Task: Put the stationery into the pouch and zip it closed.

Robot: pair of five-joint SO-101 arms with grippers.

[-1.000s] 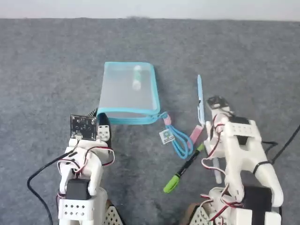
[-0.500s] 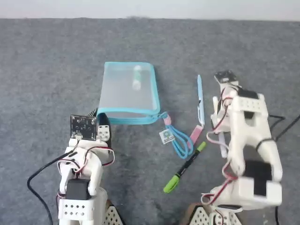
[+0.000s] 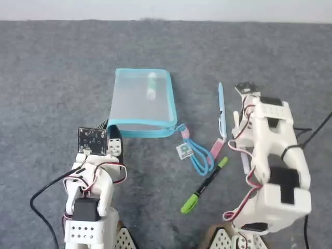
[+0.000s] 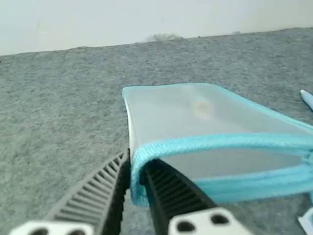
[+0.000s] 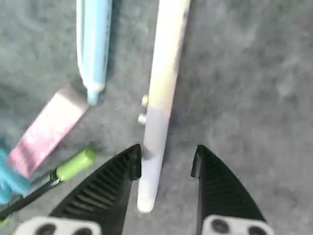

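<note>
A translucent pouch with a teal rim lies at mid-table, a small white item inside it. My left gripper is shut on the teal edge of the pouch at its near left corner. To the right lie a blue pen, a white pen, a pink eraser and a green marker. My right gripper hangs open over the white pen, whose end sits between the fingers, close to one finger. The blue pen lies beside it.
A blue cord loop with a tag trails from the pouch's zipper end toward the pink eraser and green marker. Grey felt covers the table. The right arm stands over the white pen.
The right arm has swung away from the near edge to farther over the white pen, then settled slightly. The left arm and pouch have not moved.
</note>
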